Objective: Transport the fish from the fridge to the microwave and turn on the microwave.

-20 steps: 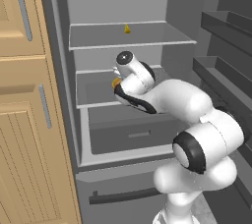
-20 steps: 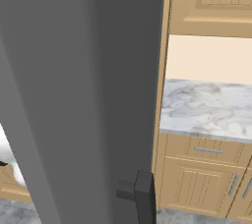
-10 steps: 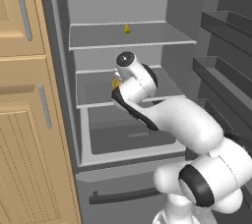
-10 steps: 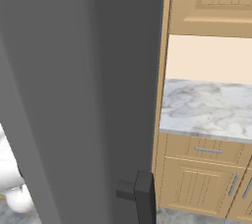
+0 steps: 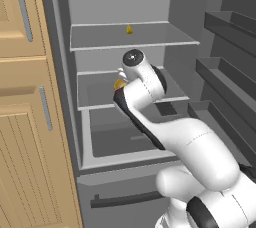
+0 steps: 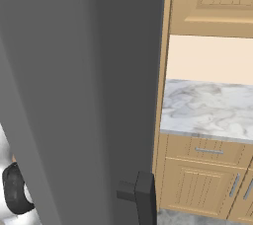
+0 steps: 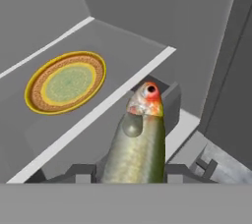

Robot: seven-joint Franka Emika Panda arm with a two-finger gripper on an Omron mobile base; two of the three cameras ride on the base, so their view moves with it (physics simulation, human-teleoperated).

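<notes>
In the hand view the fish [image 7: 138, 142], slender and green-grey with an orange-red head, stands up between my two fingertips [image 7: 81, 171]. My gripper [image 7: 130, 173] is shut on its body, and its head points away from the hand. In the left base view the fridge [image 5: 125, 42] stands open and my hand [image 5: 136, 69] reaches in over its middle shelf [image 5: 100, 92]; the arm hides the fingers there. The microwave is out of view.
A round yellow-brown plate [image 7: 66, 81] lies on the shelf ahead and left of the fish. A tiny yellow cone [image 5: 129, 29] sits on the upper shelf. Below are the drawer [image 5: 120, 139] and a dark bar handle [image 5: 125, 199]. The fridge door [image 6: 84, 95] blocks the right base view beside a marble counter [image 6: 207, 110].
The elbow and forearm have swung down and to the right while the hand stayed at the middle shelf. The grip on the fish is unchanged.
</notes>
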